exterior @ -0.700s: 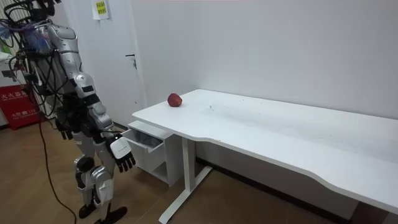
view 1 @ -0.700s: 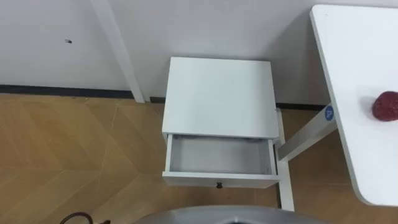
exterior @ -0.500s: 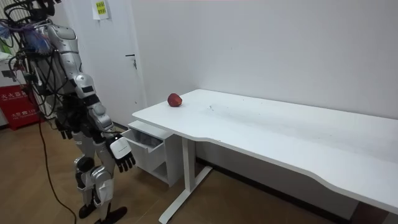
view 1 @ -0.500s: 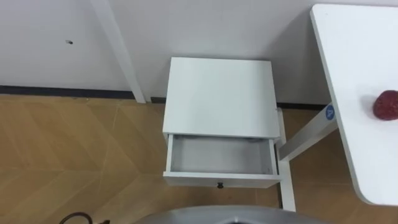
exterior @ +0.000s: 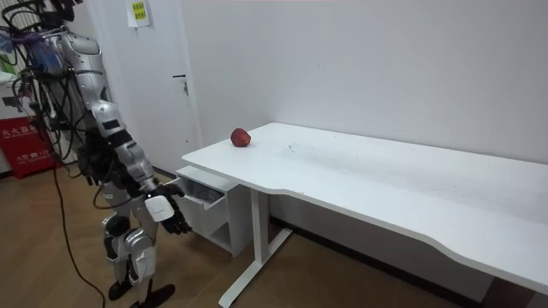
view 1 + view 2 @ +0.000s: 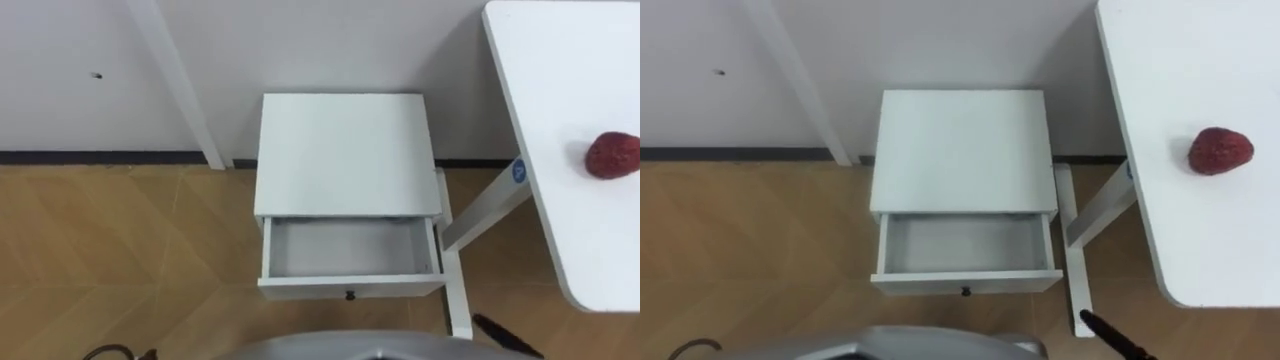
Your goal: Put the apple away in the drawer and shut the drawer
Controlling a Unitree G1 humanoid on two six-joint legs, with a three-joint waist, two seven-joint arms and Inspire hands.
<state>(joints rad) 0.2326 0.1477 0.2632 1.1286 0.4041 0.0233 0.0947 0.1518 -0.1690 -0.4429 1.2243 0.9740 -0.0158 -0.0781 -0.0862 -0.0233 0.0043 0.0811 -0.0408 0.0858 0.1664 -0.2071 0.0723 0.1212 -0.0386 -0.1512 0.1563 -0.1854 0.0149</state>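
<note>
1. Apple (image 6: 612, 155) sits on the white table (image 6: 545, 90), on our right.
2. Drawer (image 6: 350, 250) of the small cabinet (image 6: 345, 150) stands pulled out, well apart from the apple.
3. Our right robot hand (image 5: 167, 216) hangs loose near the drawer front.

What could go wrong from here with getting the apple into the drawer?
The apple lies near the table edge, so a clumsy touch from the right hand might roll it off. The open drawer sits low beside the table leg; a release from height might bounce or miss.
</note>
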